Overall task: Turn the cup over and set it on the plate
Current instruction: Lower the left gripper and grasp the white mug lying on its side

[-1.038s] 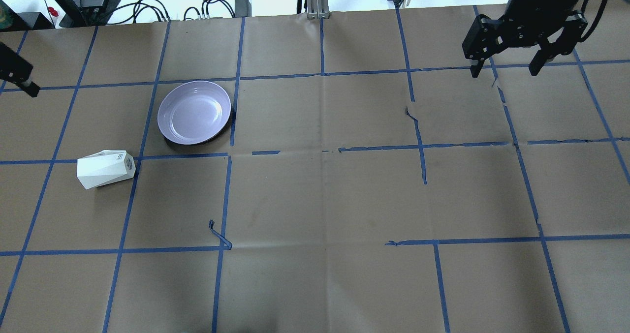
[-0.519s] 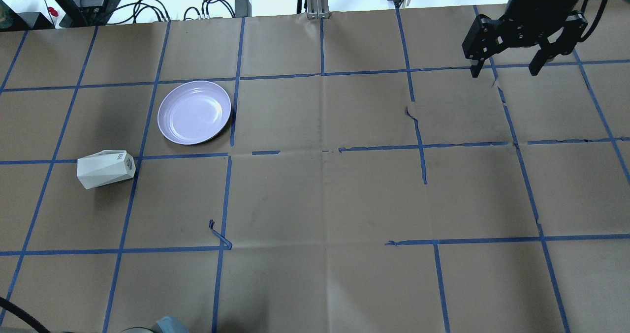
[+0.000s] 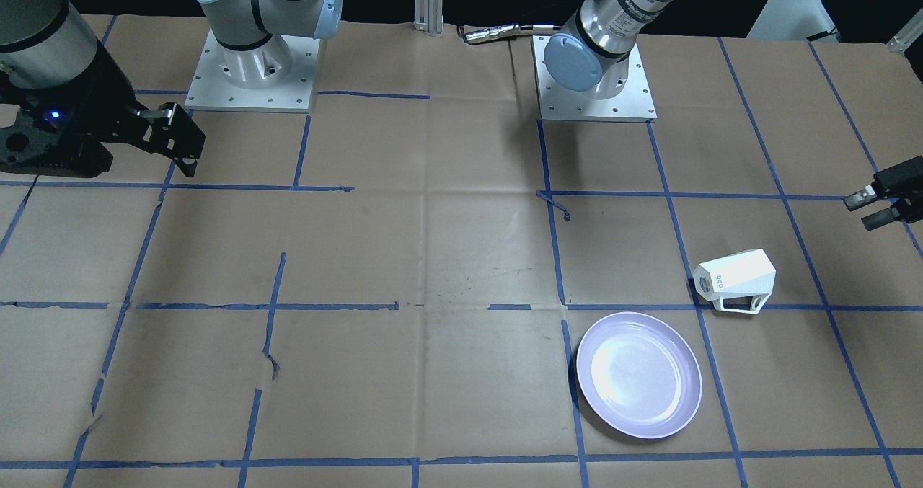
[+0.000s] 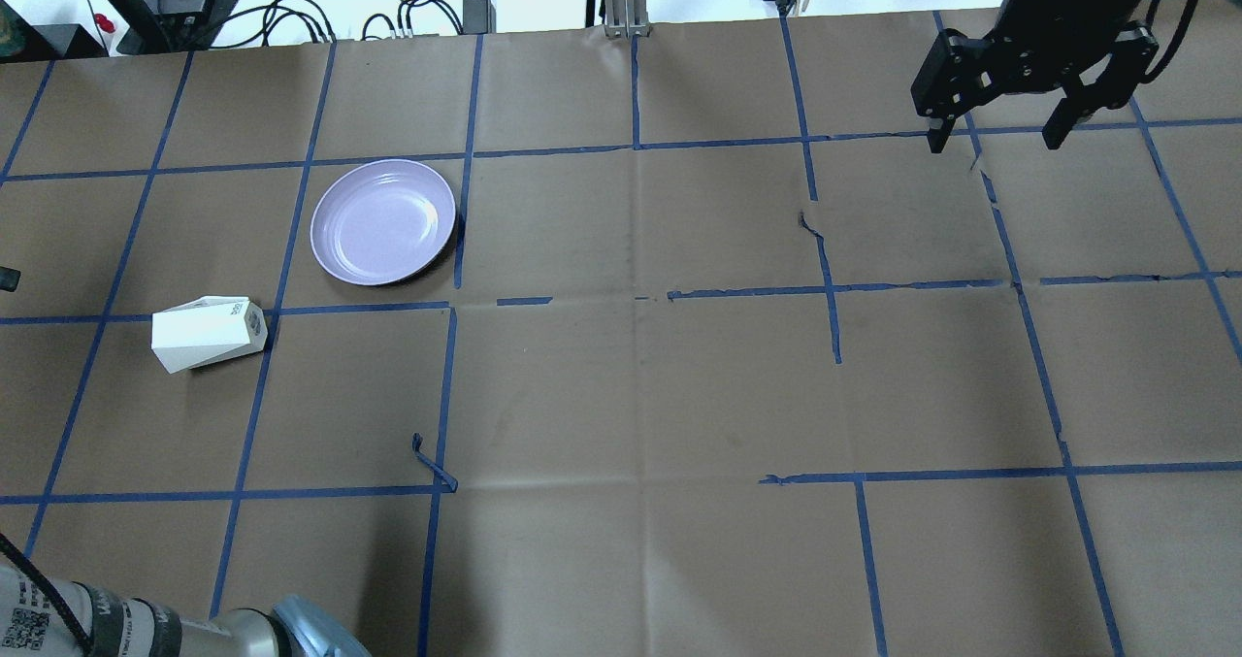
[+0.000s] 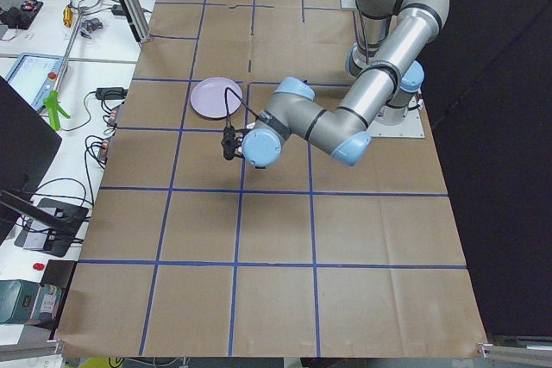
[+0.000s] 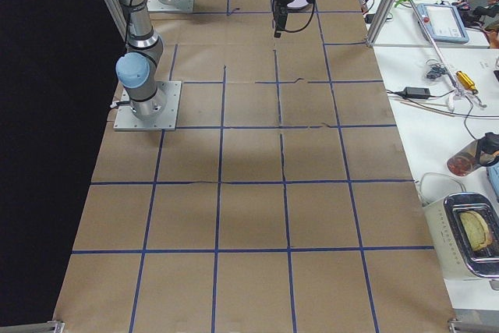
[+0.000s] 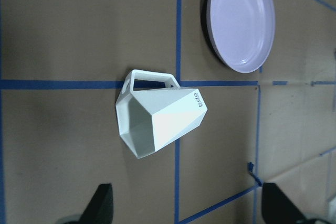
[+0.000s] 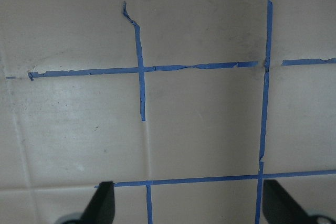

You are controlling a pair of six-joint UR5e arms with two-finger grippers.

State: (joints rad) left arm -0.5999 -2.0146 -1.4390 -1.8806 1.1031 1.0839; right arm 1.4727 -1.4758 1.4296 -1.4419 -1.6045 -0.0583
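The white faceted cup [image 4: 209,332] lies on its side on the brown paper. Its lettered base points toward the table's middle and its handle faces away from the robot. It also shows in the front view [image 3: 735,277] and the left wrist view [image 7: 160,124]. The lavender plate [image 4: 383,220] sits empty just beyond it, apart from it [image 3: 638,374] [image 7: 241,22]. My left gripper [image 3: 863,210] is open and empty, hovering off the cup's mouth side without touching it. My right gripper [image 4: 995,138] is open and empty, high over the far right.
Blue tape lines grid the paper, with a loose curl of tape [image 4: 432,463] near the cup's square. The left arm's elbow [image 4: 291,633] hangs over the near left edge. Cables and power bricks [image 4: 291,12] lie beyond the far edge.
My left gripper has moved along the table's left edge toward the near side, level with the cup. The left elbow has come into the overhead view. Cup, plate and right arm have not moved.
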